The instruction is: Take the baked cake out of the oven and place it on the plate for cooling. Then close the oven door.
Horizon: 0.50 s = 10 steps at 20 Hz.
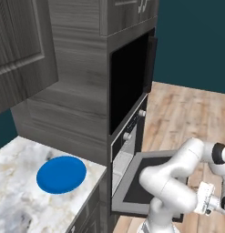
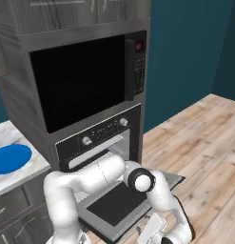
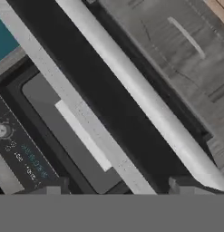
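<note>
Oven door dropped flat, silver handle just beyond my jaws, which stand parted, holding nothing. Cake not visible; likely inside oven. Next: back off handle, reach cavity level. Plate waits on counter, left.

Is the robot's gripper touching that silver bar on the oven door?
Cannot tell. In the hand view the fingers stand spread at the bottom, and the bar runs past the right one very closely, but the grey band hides where they might meet.
</note>
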### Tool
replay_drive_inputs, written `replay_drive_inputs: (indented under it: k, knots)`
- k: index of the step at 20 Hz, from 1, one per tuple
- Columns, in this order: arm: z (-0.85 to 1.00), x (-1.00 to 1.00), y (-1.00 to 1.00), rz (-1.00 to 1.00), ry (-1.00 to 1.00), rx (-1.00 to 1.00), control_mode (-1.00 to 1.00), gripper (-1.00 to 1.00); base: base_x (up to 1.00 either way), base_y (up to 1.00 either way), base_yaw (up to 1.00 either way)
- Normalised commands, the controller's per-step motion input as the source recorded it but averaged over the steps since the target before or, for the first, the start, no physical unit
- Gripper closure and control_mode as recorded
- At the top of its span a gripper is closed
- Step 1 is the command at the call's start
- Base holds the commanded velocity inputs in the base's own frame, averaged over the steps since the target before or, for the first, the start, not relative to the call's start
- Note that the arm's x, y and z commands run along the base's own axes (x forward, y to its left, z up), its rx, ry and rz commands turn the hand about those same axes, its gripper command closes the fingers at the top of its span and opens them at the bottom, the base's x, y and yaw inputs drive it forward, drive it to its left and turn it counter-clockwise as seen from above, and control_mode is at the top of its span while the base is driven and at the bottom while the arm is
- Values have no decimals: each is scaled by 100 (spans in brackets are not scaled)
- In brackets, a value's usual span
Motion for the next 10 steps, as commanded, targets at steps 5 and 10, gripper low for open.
replay_drive_inputs:
  k: [5,10]
  knots:
    - [100,0,-82,-13,22,3,-100,-100,0,0,0]
    - [100,0,-34,-5,17,1,-100,-100,0,0,0]
